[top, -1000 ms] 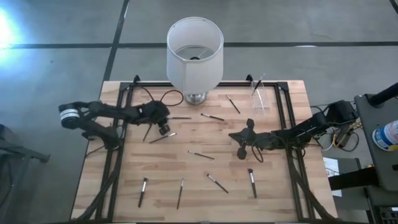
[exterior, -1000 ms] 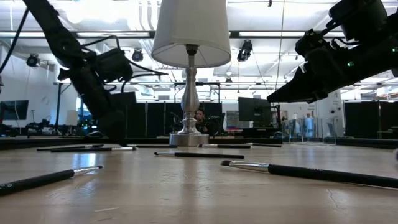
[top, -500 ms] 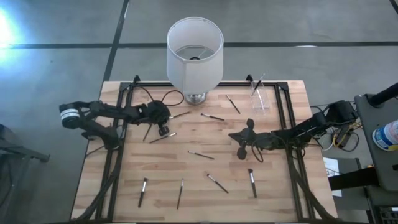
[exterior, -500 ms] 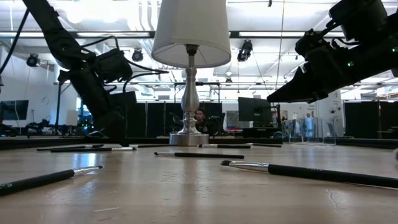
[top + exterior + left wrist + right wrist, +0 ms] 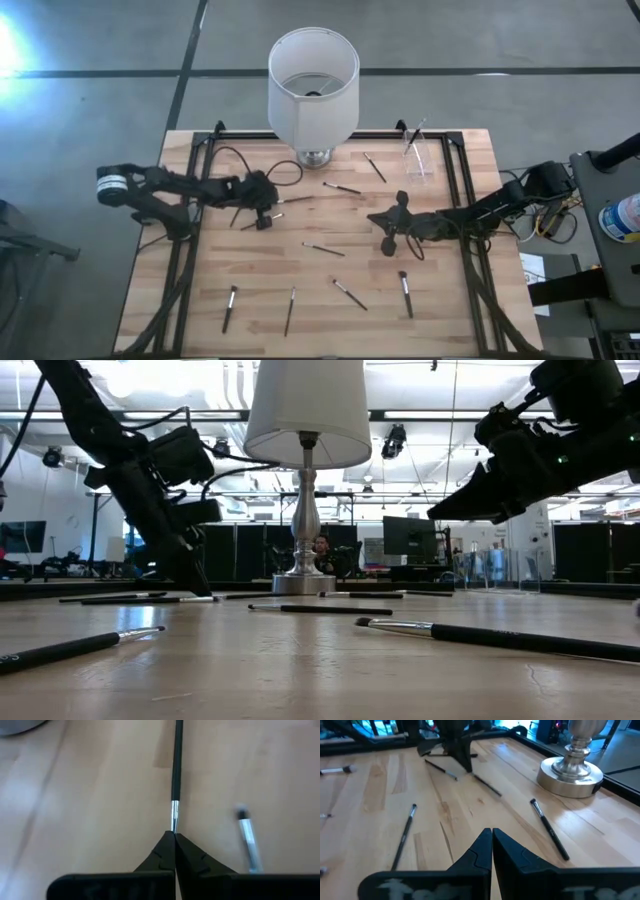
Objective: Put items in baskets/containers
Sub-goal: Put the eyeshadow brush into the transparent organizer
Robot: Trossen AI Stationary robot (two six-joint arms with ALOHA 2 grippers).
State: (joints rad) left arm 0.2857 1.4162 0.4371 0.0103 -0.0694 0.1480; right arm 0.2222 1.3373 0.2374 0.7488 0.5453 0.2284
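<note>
Left gripper [image 5: 174, 836] pinched on brush [image 5: 175, 775] at ferrule, on table near lamp base [image 5: 314, 157]. We lift straight, keep handle level, carry to clear cup [image 5: 419, 160] at far right edge. Right gripper [image 5: 390, 243] closed empty, mid-table.

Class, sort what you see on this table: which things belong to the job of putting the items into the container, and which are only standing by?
Part of the job:
- makeup brushes, scattered on the table
- clear cup
- left hand, shut on a brush

Standing by:
- lamp
- right hand, shut, holding nothing
</note>
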